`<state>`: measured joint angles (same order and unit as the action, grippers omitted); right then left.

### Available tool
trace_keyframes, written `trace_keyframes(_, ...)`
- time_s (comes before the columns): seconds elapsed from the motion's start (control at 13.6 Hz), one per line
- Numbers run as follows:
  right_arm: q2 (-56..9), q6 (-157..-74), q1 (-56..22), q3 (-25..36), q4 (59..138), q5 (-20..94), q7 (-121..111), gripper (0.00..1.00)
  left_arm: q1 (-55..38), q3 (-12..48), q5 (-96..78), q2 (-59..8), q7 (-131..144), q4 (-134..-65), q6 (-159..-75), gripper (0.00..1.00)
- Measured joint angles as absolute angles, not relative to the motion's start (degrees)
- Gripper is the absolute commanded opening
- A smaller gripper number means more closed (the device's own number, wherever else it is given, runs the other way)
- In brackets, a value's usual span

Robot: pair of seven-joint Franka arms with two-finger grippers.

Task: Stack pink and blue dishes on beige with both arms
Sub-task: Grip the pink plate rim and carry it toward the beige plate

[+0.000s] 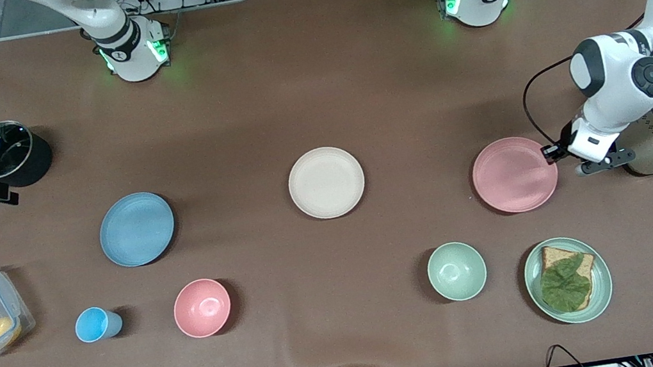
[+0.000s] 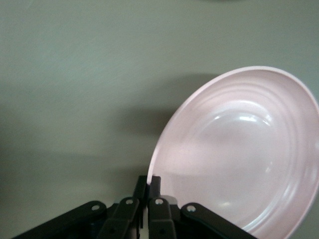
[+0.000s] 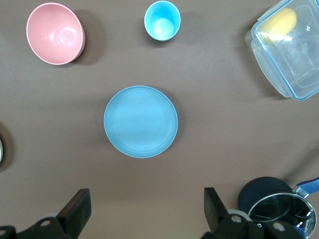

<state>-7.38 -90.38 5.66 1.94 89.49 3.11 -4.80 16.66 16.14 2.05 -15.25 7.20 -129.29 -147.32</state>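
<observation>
Left claw [image 2: 147,185] is pinched thin on the pink plate's [image 1: 514,174] rim at the left arm's end of the bench [image 1: 311,82]; right claw [image 3: 144,211] hangs wide apart above the blue plate [image 1: 136,229]. Beige plate [image 1: 326,182] sits between them. Such an edge-only grip could let the plate tilt and slip.

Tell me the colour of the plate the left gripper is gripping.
Pale pink plate; clearest in the left wrist view.
</observation>
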Motion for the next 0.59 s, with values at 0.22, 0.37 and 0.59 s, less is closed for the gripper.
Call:
trace_keyframes(0.22,-7.78,-90.19,5.71,1.75,89.49,3.23,-4.79,1.0,16.53,25.37,1.91,-12.36,16.34,-127.96,-144.14,0.0)
trace_keyframes(0.37,-7.87,-89.03,4.96,1.22,89.48,3.3,-4.77,1.0,16.21,32.56,1.89,-12.0,23.65,-127.85,-143.58,0.0)
trace_keyframes(0.59,-7.87,-86.17,3.21,0.86,89.44,3.34,-4.67,1.0,13.41,38.94,1.87,-12.25,34.46,-127.33,-143.58,0.0)
